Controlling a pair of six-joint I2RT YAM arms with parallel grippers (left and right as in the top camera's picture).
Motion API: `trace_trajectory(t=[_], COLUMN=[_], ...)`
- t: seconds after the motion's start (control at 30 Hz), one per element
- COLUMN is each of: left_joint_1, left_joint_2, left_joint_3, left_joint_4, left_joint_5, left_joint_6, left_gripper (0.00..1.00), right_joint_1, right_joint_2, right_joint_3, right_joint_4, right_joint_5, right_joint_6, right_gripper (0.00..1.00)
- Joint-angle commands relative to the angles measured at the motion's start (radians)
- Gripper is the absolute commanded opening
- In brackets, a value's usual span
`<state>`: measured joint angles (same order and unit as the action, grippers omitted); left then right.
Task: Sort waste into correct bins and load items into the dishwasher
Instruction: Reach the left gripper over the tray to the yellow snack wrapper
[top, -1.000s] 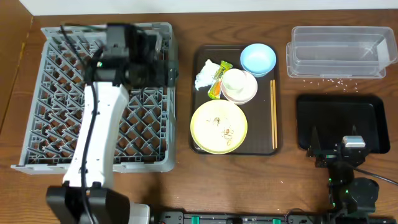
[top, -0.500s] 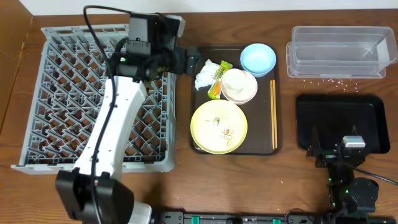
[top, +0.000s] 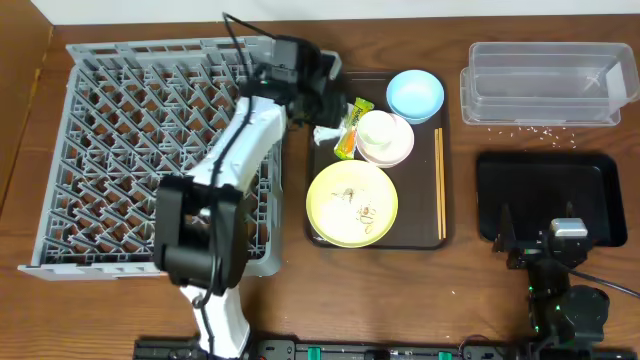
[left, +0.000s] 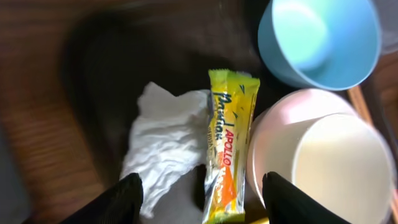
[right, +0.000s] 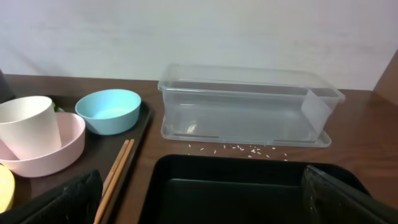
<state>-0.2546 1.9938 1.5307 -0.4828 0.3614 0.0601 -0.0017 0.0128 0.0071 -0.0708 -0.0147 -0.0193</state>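
Observation:
My left gripper (top: 322, 92) (left: 205, 202) is open and hangs over the top left corner of the brown serving tray. The crumpled white napkin (left: 165, 146) (top: 325, 130) and the green-and-yellow snack wrapper (left: 229, 143) (top: 350, 125) lie between its fingers, untouched. A white cup (left: 345, 165) (top: 378, 130) stands in a pale bowl (left: 270, 146) (top: 395, 150). The light blue bowl (top: 414, 94) (left: 318, 40) sits behind it. The yellow plate (top: 351, 203) holds food scraps (top: 365, 212). Chopsticks (top: 439, 183) (right: 115, 177) lie along the tray's right side. My right gripper (top: 545, 225) (right: 199, 199) is open and empty over the black tray (top: 550, 180) (right: 249, 180).
The grey dish rack (top: 150, 150) fills the left of the table. The clear tub (top: 545, 83) (right: 245, 102) stands at the back right, with loose rice grains (right: 249, 149) on the table before it. The brown serving tray (top: 320, 230) lies in the middle.
My left arm has swung right, from over the rack's back part to over the serving tray's top left corner. The right arm has not moved.

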Motion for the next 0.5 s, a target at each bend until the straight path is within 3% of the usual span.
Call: trace_trajectory(t=[0.0, 0.33, 0.47], left_joint_1=[-0.015, -0.024, -0.025], left_joint_2=[0.047, 0.105, 0.105], left_joint_3=[0.011, 0.011, 0.007], left_joint_4=[0.011, 0.019, 0.013], left_joint_5=[0.012, 0.012, 0.012], left_joint_6=[0.007, 0.007, 0.006], left_gripper=[0.63, 0.63, 0.59], right_joint_1=[-0.012, -0.012, -0.012], right_joint_2=[-0.004, -0.004, -0.004], right_joint_3=[-0.002, -0.002, -0.002], right_joint_4=[-0.004, -0.004, -0.004], right_joint_5=[0.003, 0.003, 0.003], right_joint_6=[-0.011, -0.011, -0.011], right_gripper=[0.99, 0.99, 0.99])
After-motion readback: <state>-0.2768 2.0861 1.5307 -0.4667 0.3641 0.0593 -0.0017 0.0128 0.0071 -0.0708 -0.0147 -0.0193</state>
